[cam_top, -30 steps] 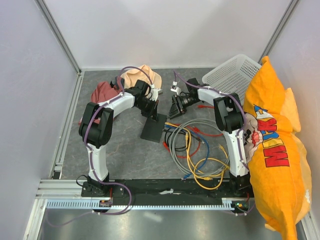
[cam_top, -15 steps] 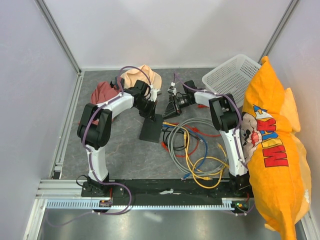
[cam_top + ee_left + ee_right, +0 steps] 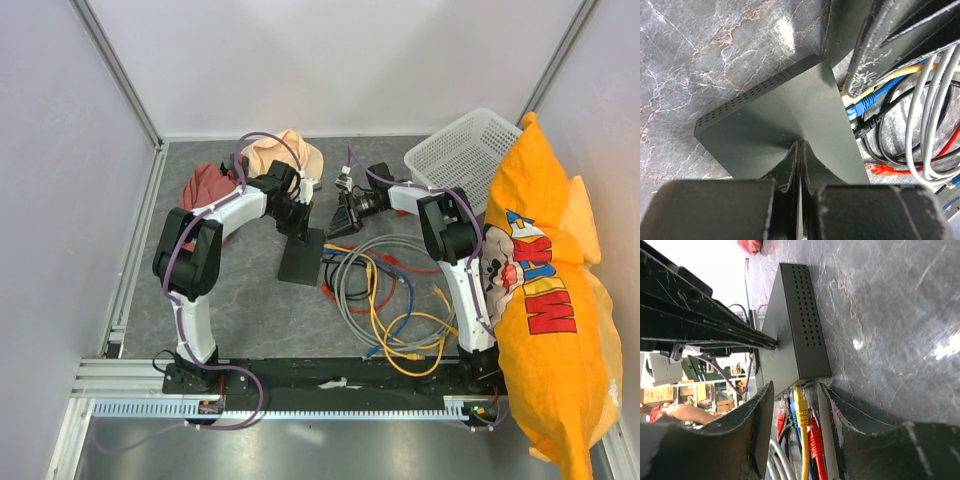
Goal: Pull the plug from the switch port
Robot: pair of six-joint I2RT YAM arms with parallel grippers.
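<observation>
The flat black switch (image 3: pixel 302 256) lies mid-table and also shows in the left wrist view (image 3: pixel 775 112) and the right wrist view (image 3: pixel 796 325). My left gripper (image 3: pixel 301 224) is shut, and its fingertips (image 3: pixel 800 146) press down on the switch's top. My right gripper (image 3: pixel 338 222) is open at the switch's port side. In the right wrist view (image 3: pixel 796 399) its jaws straddle a yellow plug (image 3: pixel 800 401) seated in a port, without touching it. A red plug (image 3: pixel 815 436) and a blue plug (image 3: pixel 791 410) sit beside the yellow one. The blue plug (image 3: pixel 865 102) also shows in the left wrist view.
A tangle of grey, yellow, blue, red and black cables (image 3: pixel 385 290) spreads right of the switch. A peach hat (image 3: pixel 285 150) and a maroon hat (image 3: pixel 205 185) lie at the back left. A white basket (image 3: pixel 465 150) and a big orange bag (image 3: pixel 545 300) fill the right side.
My right gripper has moved left, closing in on the switch's port side. The left gripper has stayed pressed on the switch.
</observation>
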